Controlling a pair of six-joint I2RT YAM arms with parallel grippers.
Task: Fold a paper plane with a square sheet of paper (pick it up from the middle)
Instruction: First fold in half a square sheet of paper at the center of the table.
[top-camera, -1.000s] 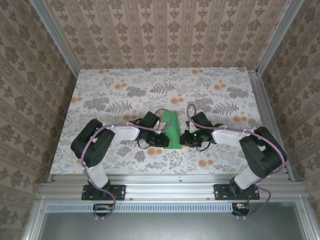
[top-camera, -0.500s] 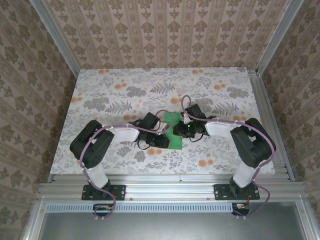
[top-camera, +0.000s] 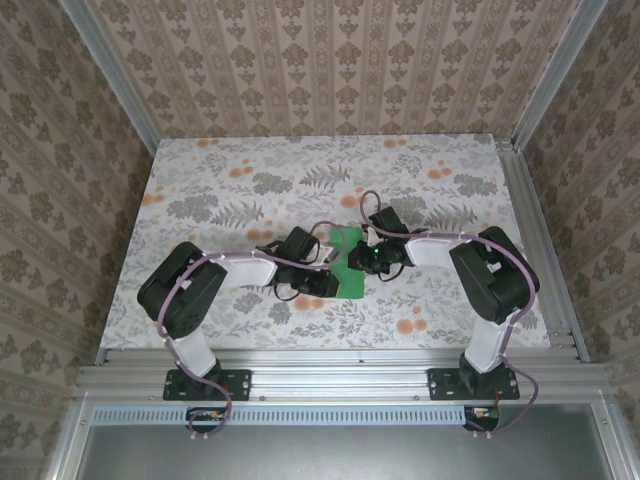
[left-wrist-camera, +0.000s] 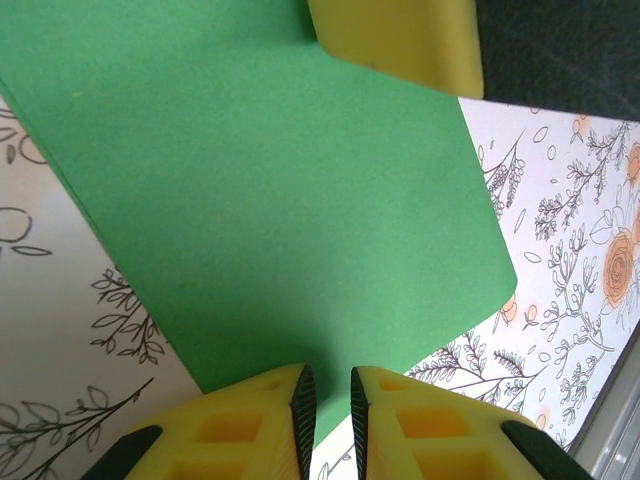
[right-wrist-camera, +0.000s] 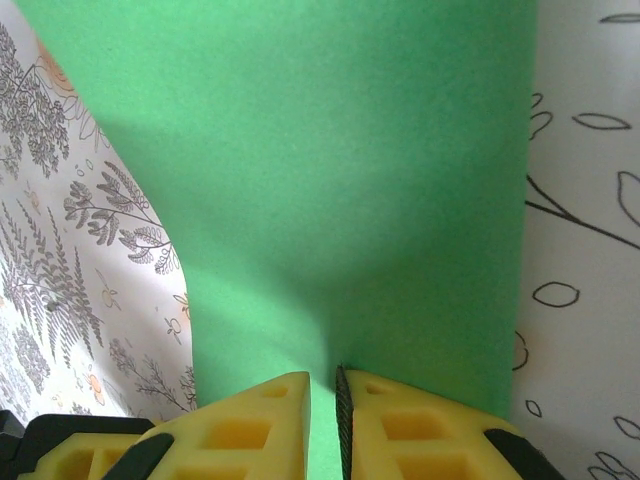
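Observation:
The square sheet of paper (top-camera: 348, 238) is a creased green shape lying on the floral table between my two grippers. My left gripper (top-camera: 334, 284) rests on its near corner. In the left wrist view the paper (left-wrist-camera: 270, 200) spreads ahead of the left gripper (left-wrist-camera: 328, 400), whose jaws are nearly closed with a thin slit straddling the paper's edge. My right gripper (top-camera: 360, 262) sits on the sheet's right side. In the right wrist view, the right gripper (right-wrist-camera: 323, 395) has its tips down on the paper (right-wrist-camera: 350, 200), a thin slit between them. One right finger (left-wrist-camera: 400, 40) shows at the sheet's right edge.
The floral table (top-camera: 250, 180) stretches free to the left, right and back of the paper. Patterned walls with metal corner posts (top-camera: 530, 210) close it in on three sides. Both arm bases stand at the near edge.
My right gripper has slid up and left, from the paper's near right edge onto its middle, covering more of the green. The left gripper has stayed put.

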